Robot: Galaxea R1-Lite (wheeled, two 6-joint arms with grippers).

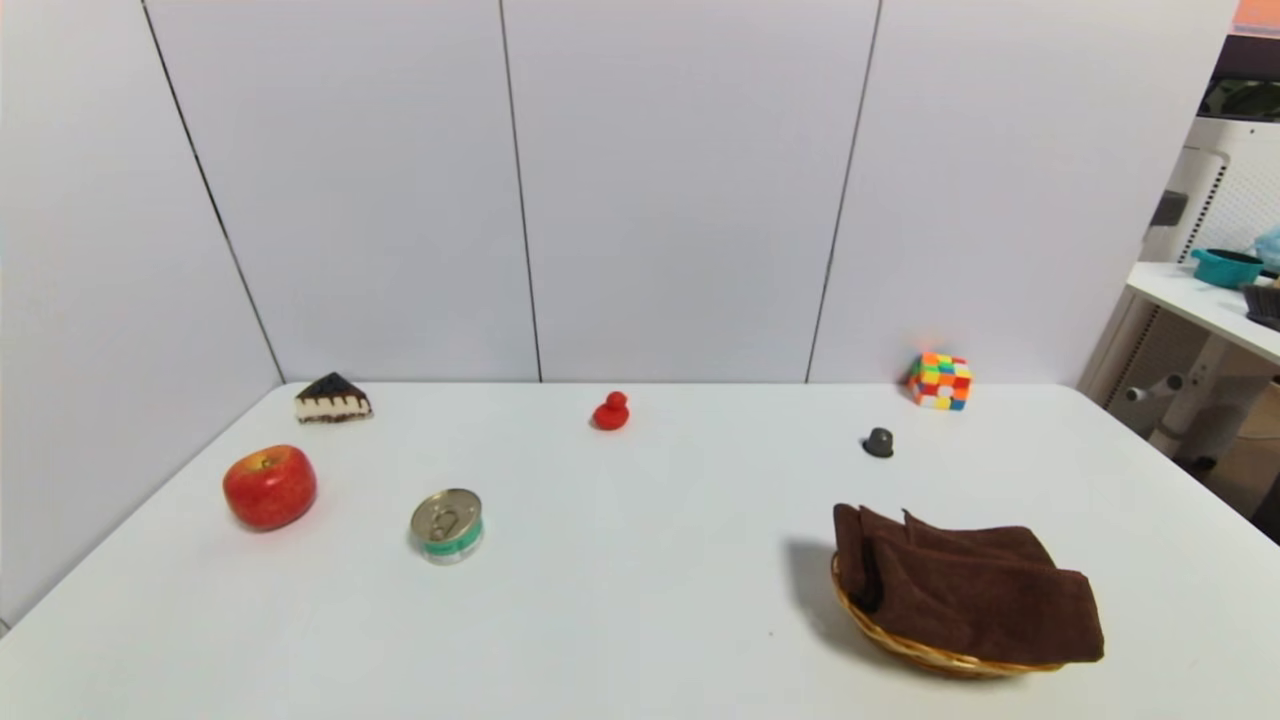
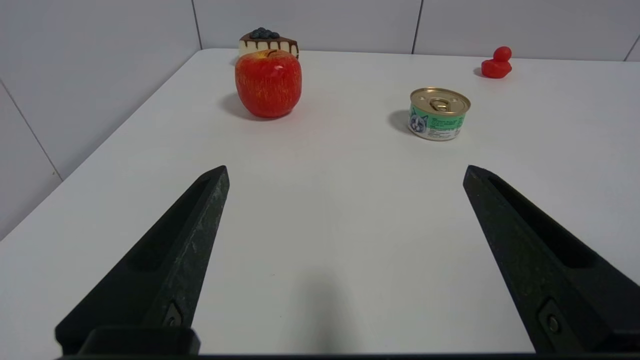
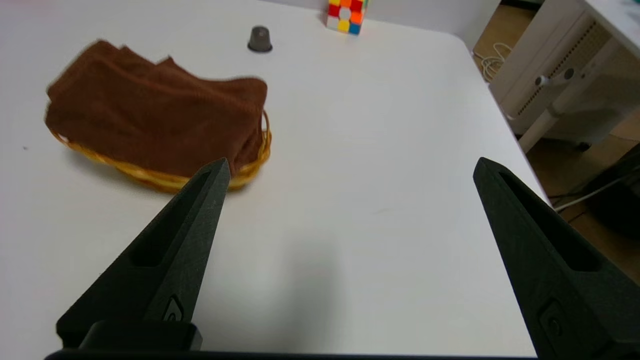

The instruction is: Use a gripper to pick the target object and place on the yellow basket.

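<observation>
Across the yellow oval wicker basket [image 1: 943, 657] lies the folded dark-brown cloth towel [image 1: 985, 590], beyond the nearer, empty, wide-spread right gripper [image 3: 352, 162].

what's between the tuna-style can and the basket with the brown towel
Only bare tabletop lies between the can and the basket, as the head view shows.

We saw a brown cloth [image 3: 155, 110] lying on the yellow basket [image 3: 165, 181]. Near them a little gray knob [image 3: 260, 39] and a bright puzzle cube [image 3: 346, 15] sat on the white tabletop [image 3: 370, 150]. The right gripper's fingers [image 3: 350, 160] were wide apart.
</observation>
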